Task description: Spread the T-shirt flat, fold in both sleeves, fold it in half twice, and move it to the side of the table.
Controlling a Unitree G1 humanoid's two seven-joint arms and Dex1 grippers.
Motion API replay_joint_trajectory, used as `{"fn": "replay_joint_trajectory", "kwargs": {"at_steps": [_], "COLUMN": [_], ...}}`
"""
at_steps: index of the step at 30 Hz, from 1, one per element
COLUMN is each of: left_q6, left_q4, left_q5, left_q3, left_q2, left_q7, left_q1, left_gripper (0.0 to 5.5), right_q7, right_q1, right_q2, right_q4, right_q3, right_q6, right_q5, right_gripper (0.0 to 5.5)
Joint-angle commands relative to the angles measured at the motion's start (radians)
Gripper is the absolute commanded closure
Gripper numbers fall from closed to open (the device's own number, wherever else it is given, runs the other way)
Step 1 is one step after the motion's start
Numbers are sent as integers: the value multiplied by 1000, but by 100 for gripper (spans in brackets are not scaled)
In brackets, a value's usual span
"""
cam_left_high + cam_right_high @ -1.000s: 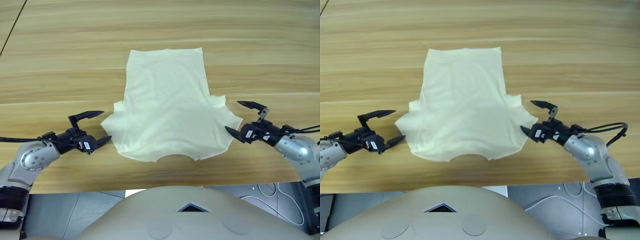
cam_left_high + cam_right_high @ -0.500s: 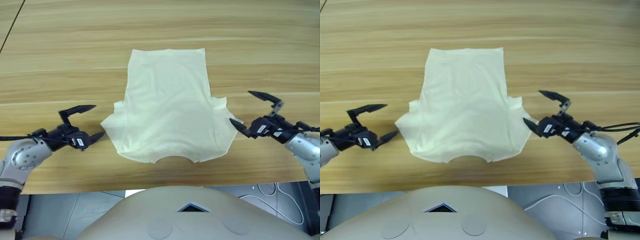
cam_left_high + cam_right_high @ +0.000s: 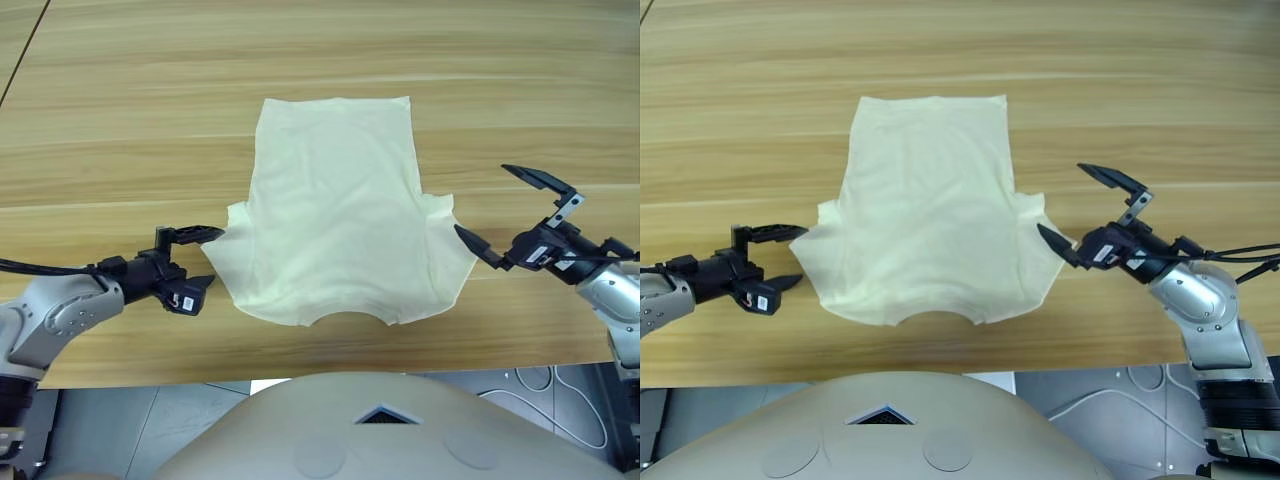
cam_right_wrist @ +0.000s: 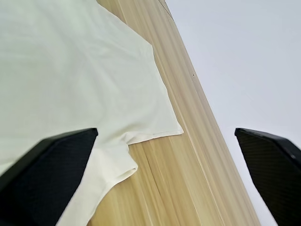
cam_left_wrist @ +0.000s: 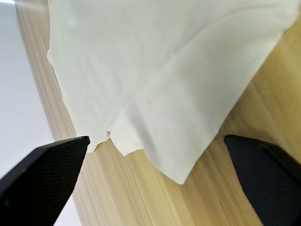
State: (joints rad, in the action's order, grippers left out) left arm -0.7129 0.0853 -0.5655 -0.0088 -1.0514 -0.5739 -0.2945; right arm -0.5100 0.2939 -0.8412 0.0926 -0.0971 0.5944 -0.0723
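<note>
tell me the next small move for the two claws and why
Probably ease the left claw slightly inward and pinch the left sleeve, keeping the right claw raised. The T-shirt lies flat, sleeves unfolded; the left claw and right claw are open, each at its sleeve's outer edge, gripping nothing.

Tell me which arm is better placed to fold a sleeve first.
Probably the left. The left gripper is open, level with the left sleeve, a finger on either side of its tip. The right gripper has one finger by the right sleeve, the other far from it.
</note>
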Motion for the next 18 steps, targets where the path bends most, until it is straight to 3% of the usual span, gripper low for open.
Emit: {"fn": "replay_joint_trajectory", "kwargs": {"at_steps": [1,11,18], "left_q6": [23,53,27], "left_q4": [-50,-148,-129], "left_q5": [-60,-146,-118], "left_q3": [-38,-64,-102], "left_q2": [-7,-35,-32], "left_q7": [0,59,71], "left_q1": [27,74,78], "left_gripper": [16,16,137], "right_q7": [-20,-26,-28], "right_q1": [-2,-8,-6], "right_q2": [9,15,14], "right_q4": [10,-5,-6], "right_q3": [8,6,5], "right_q6": [-3,-3,-1], "right_q5": [-10,-12,-11], "right_gripper": [10,10,10]}}
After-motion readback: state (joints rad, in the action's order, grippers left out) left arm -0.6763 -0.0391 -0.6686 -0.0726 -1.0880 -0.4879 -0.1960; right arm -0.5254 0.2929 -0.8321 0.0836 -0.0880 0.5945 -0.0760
